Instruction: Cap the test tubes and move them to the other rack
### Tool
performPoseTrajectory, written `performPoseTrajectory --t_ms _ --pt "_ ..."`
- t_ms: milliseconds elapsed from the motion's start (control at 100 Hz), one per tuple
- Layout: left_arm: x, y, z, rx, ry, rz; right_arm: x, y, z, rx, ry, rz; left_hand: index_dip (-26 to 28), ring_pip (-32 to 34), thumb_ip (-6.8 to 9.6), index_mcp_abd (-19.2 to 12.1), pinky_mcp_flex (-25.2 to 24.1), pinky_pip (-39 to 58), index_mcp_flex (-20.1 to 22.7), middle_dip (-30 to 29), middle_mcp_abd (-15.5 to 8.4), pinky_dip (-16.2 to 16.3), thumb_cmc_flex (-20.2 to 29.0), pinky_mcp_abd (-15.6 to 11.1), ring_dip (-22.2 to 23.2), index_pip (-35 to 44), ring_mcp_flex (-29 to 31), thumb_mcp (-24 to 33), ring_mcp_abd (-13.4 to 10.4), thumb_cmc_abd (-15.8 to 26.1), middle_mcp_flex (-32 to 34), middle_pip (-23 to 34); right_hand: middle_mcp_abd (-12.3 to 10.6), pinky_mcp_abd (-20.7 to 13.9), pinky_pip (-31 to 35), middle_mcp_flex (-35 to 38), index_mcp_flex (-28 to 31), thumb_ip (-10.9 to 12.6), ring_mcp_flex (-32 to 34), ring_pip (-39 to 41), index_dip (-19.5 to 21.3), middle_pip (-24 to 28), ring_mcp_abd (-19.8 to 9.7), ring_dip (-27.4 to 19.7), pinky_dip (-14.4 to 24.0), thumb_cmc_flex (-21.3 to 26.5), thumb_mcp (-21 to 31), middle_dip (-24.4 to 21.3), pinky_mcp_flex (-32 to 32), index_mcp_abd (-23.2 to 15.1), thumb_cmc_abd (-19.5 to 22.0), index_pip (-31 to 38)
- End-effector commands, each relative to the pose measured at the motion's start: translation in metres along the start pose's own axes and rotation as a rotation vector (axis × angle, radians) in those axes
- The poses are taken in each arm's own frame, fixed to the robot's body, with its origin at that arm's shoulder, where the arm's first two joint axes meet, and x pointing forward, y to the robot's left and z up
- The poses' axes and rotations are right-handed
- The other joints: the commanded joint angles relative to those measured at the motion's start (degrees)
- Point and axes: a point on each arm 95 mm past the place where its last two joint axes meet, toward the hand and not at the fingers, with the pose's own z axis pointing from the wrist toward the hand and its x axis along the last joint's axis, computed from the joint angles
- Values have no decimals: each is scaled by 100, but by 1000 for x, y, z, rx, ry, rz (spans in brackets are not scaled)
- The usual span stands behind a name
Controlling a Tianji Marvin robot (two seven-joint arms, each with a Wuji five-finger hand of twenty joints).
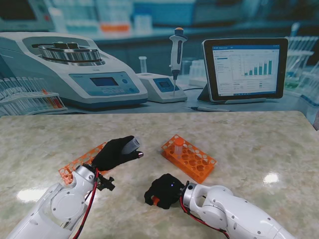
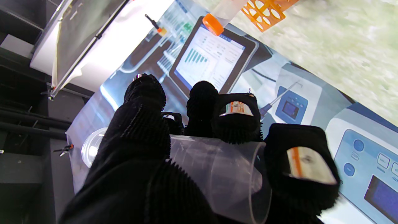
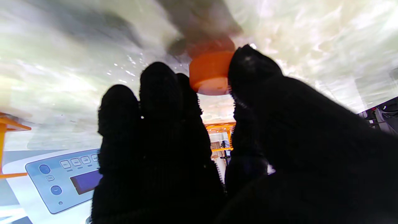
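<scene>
My left hand (image 1: 115,153) grips clear tube (image 1: 132,145) above left rack (image 1: 75,165); right hand (image 1: 163,191) pinches orange cap (image 3: 210,72) on table (image 1: 249,144); capped tube (image 1: 178,145) stands in right rack (image 1: 189,158)

Marble-patterned table (image 1: 249,134) before a printed laboratory backdrop (image 1: 149,30).

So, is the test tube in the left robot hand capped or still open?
Open. The test tube in the left robot hand shows a bare rim; the right robot hand holds the orange cap.
</scene>
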Motion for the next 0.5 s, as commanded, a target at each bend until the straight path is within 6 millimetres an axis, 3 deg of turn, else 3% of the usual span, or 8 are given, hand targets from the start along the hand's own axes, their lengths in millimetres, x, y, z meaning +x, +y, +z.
performPoseTrajectory --t_ms 0,410,430,490 --pt "0 1 -1 -1 -2 -1 3 0 0 -4 -2 -1 178 205 55 -259 212 1145 34 -37 -142 -9 103 -891 12 326 387 102 -159 343 139 32 -978 -66 -25 307 347 469 -25 53 203 552 -189 36 -103 1028 1075 172 -26 5 491 265" --pt "-1 1 -1 -3 -3 8 0 2 -1 -36 -18 -22 178 205 55 -259 212 1144 34 -37 -142 -9 101 -891 12 326 387 100 -159 339 145 33 -998 -38 19 306 341 416 -79 58 251 563 -172 43 -403 1085 1073 208 -103 -17 328 257" --pt "-1 1 -1 -3 -3 8 0 2 0 -37 -19 -22 178 205 56 -259 212 1144 34 -38 -142 -9 105 -891 12 326 387 102 -159 336 145 33 -1002 -26 145 306 342 382 -88 77 278 563 -170 26 -659 1079 1109 210 -123 -17 294 254" --pt "-1 1 -1 -3 -3 8 -1 2 0 -44 -21 -23 178 205 55 -259 212 1144 34 -38 -143 -9 102 -891 12 326 387 101 -159 339 144 32 -1015 -15 195 312 357 366 -97 81 288 564 -163 16 -756 1101 1090 210 -144 -32 221 255"
